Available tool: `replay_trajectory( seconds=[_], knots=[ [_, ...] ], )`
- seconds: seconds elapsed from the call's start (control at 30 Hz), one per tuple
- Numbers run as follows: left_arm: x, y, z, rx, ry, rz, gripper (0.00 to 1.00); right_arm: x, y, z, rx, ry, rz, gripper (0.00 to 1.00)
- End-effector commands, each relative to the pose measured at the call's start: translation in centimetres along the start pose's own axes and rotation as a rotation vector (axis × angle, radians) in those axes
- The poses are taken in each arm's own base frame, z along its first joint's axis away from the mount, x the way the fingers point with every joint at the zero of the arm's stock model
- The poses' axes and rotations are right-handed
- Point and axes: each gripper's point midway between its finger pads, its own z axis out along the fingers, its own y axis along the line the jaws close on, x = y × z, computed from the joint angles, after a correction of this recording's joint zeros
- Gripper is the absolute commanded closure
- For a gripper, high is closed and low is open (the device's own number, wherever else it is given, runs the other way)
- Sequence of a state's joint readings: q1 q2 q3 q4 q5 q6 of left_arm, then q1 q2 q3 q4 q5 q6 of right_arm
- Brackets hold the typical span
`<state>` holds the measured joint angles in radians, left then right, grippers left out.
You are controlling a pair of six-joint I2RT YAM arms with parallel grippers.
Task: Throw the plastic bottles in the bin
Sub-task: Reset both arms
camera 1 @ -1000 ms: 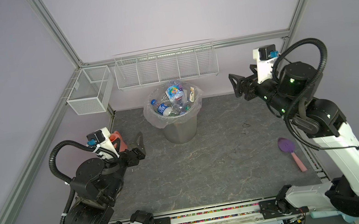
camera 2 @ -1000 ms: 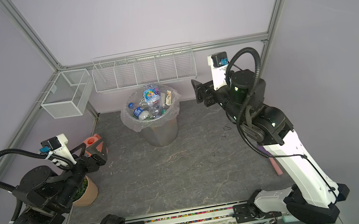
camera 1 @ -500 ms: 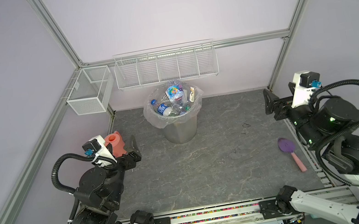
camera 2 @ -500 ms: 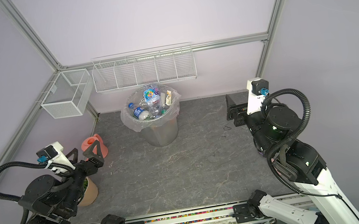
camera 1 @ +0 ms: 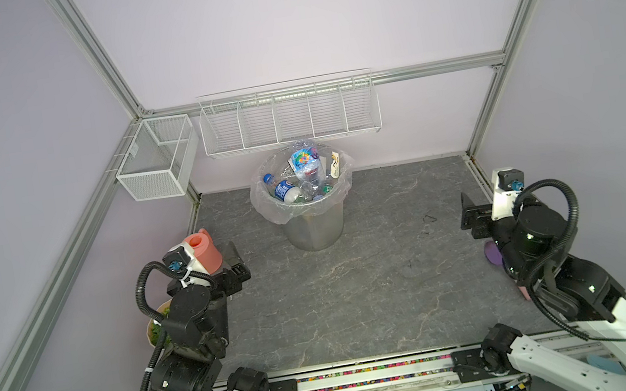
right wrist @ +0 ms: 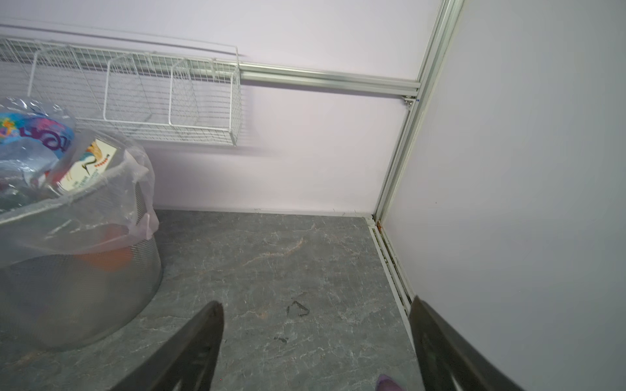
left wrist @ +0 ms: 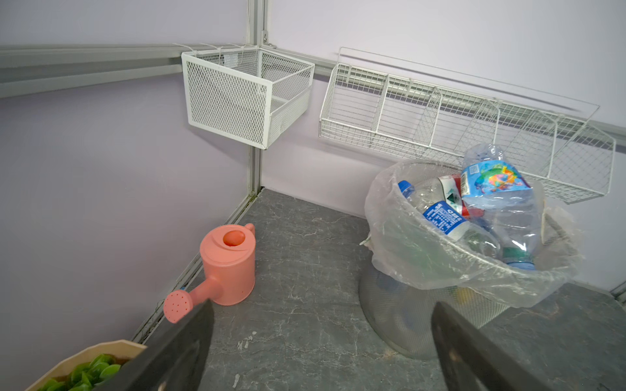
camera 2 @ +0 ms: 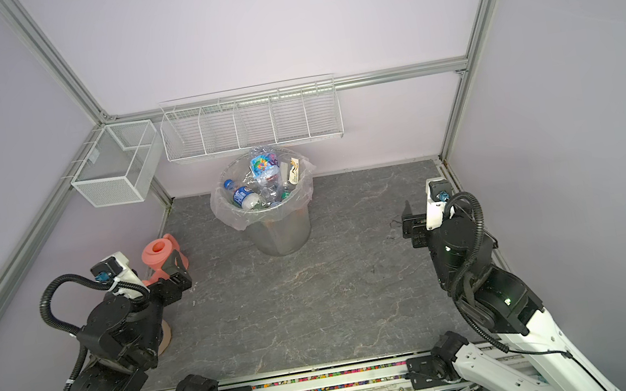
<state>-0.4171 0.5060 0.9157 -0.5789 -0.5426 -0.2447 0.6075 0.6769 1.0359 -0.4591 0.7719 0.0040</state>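
Inside bin (camera 1: 314, 230): plastic bottles (camera 1: 302, 175). Left pincer (left wrist: 321, 308), right pincer (right wrist: 316, 303) spread wide, empty.

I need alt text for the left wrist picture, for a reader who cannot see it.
A grey bin lined with a clear bag stands on a dark table, heaped with plastic bottles. A pink watering can stands apart from it by the wall; two white wire baskets hang on the walls. The open left pincer, in the foreground, holds nothing.
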Motion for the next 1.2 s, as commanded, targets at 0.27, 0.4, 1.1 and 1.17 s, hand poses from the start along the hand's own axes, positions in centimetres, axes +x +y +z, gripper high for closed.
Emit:
replay_trajectory(
  seconds=[0.27, 0.4, 1.1, 1.17],
  knots=[
    [2.0, 1.4, 1.2, -0.092, -0.015, 0.035, 0.01, 6.8, -1.1, 1.7, 0.099, 0.115, -0.001, 0.12],
    [3.3, 1.6, 1.8, -0.107, -0.005, 0.060, 0.01, 8.5, -1.2, 2.0, 0.110, 0.139, -0.012, 0.12],
    [9.8, 3.5, 4.1, -0.218, 0.044, 0.111, 0.01, 18.2, -1.7, 2.0, 0.145, 0.234, -0.044, 0.12],
    [10.5, 3.8, 4.3, -0.237, 0.050, 0.112, 0.01, 19.1, -1.8, 2.0, 0.149, 0.242, -0.057, 0.12]
  ],
)
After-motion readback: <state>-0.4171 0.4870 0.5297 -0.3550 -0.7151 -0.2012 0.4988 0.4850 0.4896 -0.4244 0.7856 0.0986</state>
